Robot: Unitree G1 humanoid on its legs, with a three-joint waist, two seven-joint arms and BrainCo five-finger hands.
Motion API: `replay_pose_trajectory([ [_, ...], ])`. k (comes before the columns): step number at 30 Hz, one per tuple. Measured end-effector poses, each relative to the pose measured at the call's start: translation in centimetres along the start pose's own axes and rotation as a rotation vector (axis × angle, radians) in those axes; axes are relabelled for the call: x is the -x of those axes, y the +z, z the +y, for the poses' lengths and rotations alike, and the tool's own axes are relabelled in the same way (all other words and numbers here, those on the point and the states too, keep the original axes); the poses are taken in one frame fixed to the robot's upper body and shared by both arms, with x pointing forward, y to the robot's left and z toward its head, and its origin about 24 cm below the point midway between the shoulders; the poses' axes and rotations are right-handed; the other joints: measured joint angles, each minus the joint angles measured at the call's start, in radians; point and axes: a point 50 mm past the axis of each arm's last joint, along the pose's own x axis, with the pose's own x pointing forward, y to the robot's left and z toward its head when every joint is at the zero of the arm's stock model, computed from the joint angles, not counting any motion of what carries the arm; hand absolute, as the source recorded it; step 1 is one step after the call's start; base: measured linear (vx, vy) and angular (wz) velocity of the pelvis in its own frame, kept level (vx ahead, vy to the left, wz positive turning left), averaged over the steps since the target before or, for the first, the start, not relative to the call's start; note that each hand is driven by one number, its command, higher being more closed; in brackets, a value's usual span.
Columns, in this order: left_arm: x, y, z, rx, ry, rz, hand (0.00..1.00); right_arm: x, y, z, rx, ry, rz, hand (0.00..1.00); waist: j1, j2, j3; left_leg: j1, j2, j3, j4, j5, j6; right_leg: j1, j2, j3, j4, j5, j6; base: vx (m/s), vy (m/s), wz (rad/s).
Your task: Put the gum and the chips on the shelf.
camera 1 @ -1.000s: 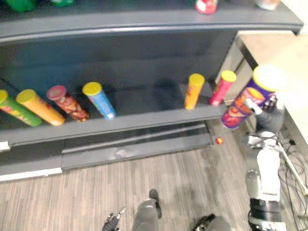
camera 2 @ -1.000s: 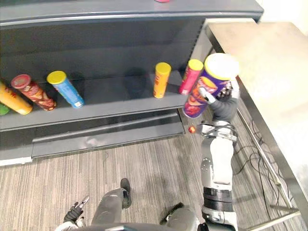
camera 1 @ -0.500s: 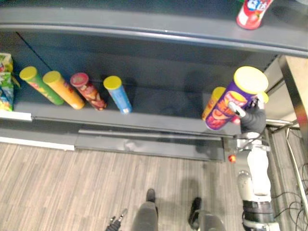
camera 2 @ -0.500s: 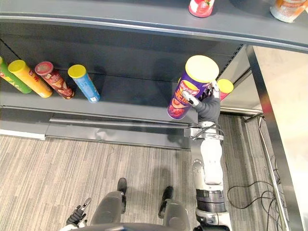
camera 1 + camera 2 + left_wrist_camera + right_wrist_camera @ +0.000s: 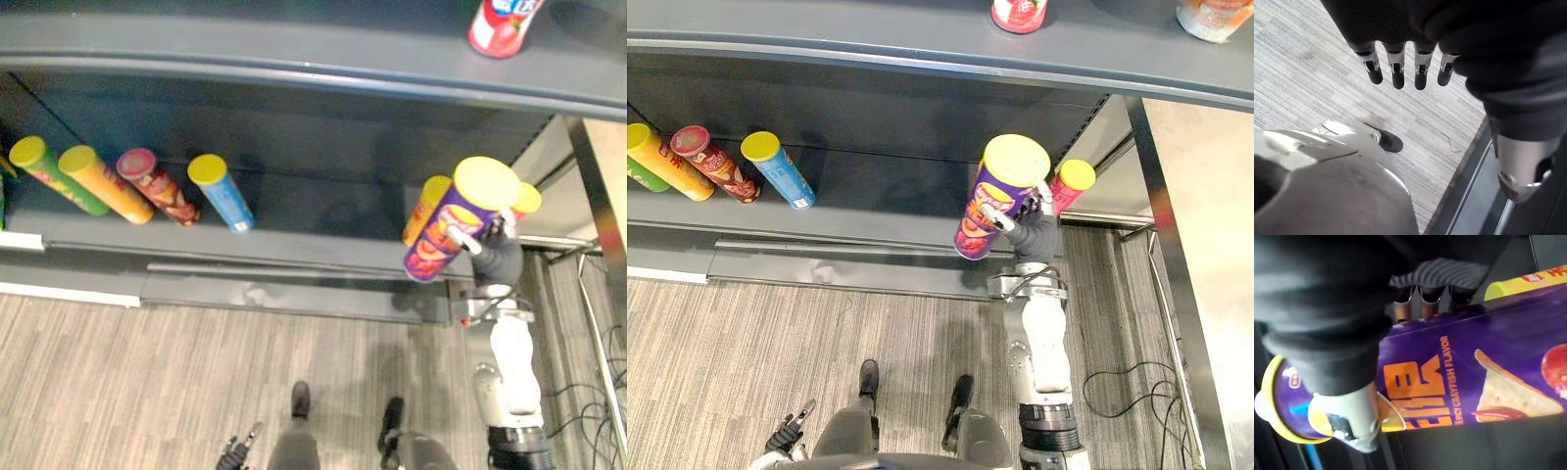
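Gripping the purple chips can point(image 5: 453, 220), the right hand point(image 5: 497, 257) hung in front of the shelf point(image 5: 313, 220); next move probably called for setting it upright beside the orange can point(image 5: 421, 211).

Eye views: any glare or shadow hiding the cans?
Left eye view: a pale reflection on the base panel below the shelf, hiding none of the cans. Right eye view: the table at right is brightly lit; the purple can in the right hand is plainly visible.
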Motion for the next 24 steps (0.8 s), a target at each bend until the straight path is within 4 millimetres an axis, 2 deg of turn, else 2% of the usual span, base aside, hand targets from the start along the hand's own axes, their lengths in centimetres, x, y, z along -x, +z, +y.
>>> replay_pose_trajectory([
  [7,-0.4,1.4,-1.4,-0.043,-0.026,-0.04,0.0,-2.0,-0.7,2.0,0.003,0.033,0.002,1.0,0.009,0.017,0.002,-0.044,-0.017,-0.032,0.022,0.008,0.002,-0.01,-0.018,-0.04,0.005,0.001,0.001,-0.02,0.026,0.19],
  [10,-0.6,2.5,-2.8,-0.059,-0.064,-0.076,0.0,-3.4,0.0,2.9,0.024,0.044,-0.041,1.0,0.032,0.042,0.014,-0.079,-0.024,-0.059,0.026,0.023,0.0,-0.035,-0.026,-0.065,0.027,0.0,0.001,-0.07,0.021,0.24],
  [14,-0.6,2.9,-3.0,-0.047,-0.065,-0.095,0.0,-4.6,0.4,4.6,0.017,0.09,-0.067,1.0,0.044,0.065,0.034,-0.096,-0.029,-0.07,0.026,0.034,0.006,-0.059,-0.037,-0.072,0.062,-0.007,0.0,-0.08,0.014,0.1],
  [19,-0.7,3.5,-3.2,-0.046,-0.063,-0.112,0.0,-5.5,1.0,5.7,0.009,0.112,-0.101,1.0,0.059,0.068,0.056,-0.124,-0.037,-0.082,0.027,0.045,0.006,-0.115,-0.06,-0.074,0.142,-0.035,-0.002,-0.05,0.004,0.08],
  [21,-0.8,4.0,-3.5,-0.045,-0.067,-0.125,0.0,-6.6,1.3,6.4,0.024,0.112,-0.118,1.0,0.06,0.069,0.091,-0.126,-0.042,-0.088,0.027,0.052,0.006,-0.131,-0.073,-0.078,0.181,-0.05,-0.004,-0.05,-0.013,0.09],
  [24,-0.9,4.7,-3.8,-0.042,-0.067,-0.145,0.0,-7.7,1.9,6.8,0.025,0.101,-0.145,1.0,0.062,0.071,0.111,-0.16,-0.046,-0.103,0.033,0.062,0.006,-0.165,-0.083,-0.088,0.213,-0.059,-0.006,-0.04,-0.01,0.15],
])
